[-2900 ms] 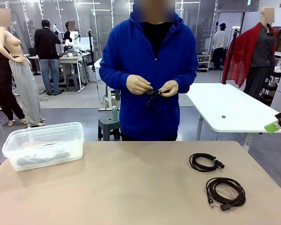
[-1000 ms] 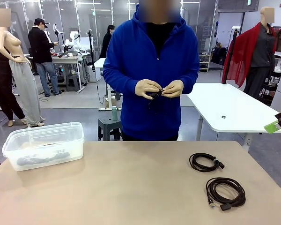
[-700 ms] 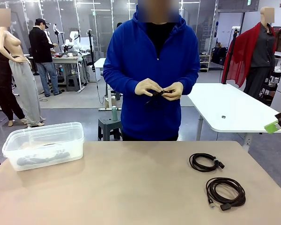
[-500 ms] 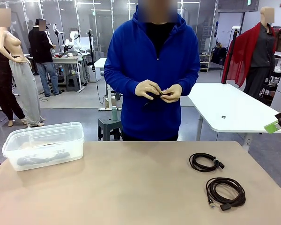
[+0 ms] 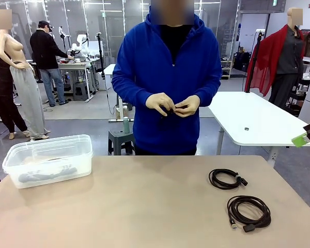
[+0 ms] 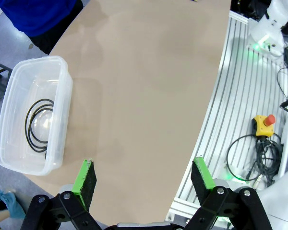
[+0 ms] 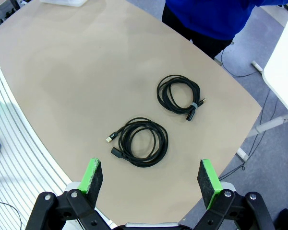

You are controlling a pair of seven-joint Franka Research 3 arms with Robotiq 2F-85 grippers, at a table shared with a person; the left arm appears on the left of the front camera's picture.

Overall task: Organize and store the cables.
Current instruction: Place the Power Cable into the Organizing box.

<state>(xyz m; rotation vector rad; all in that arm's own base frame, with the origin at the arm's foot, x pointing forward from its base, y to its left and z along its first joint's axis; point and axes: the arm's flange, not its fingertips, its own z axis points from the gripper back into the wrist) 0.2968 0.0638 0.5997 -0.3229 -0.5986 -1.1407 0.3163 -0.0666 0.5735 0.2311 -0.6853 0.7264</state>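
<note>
Two coiled black cables lie on the tan table at the right: a smaller one (image 5: 226, 179) (image 7: 179, 92) farther from me and a larger one (image 5: 249, 211) (image 7: 141, 141) near the front edge. Another thin black cable (image 6: 38, 126) rests coiled inside the clear plastic bin (image 5: 47, 159) (image 6: 19, 81) at the far left. The person in a blue hoodie stands across the table, both bare hands (image 5: 173, 105) working a small black cable at chest height. My left gripper (image 6: 144, 178) hovers open high over the table's left side. My right gripper (image 7: 150, 179) hovers open high above the two coils.
A white table (image 5: 250, 121) stands behind on the right, and a grey stool (image 5: 120, 138) sits behind the person. Beyond the table's near edge the left wrist view shows a ribbed white base with a yellow emergency-stop button (image 6: 264, 125) and loose wiring.
The person's hands have sunk slightly and keep fiddling with the small cable. Neither the coils on the table nor the bin have moved.
</note>
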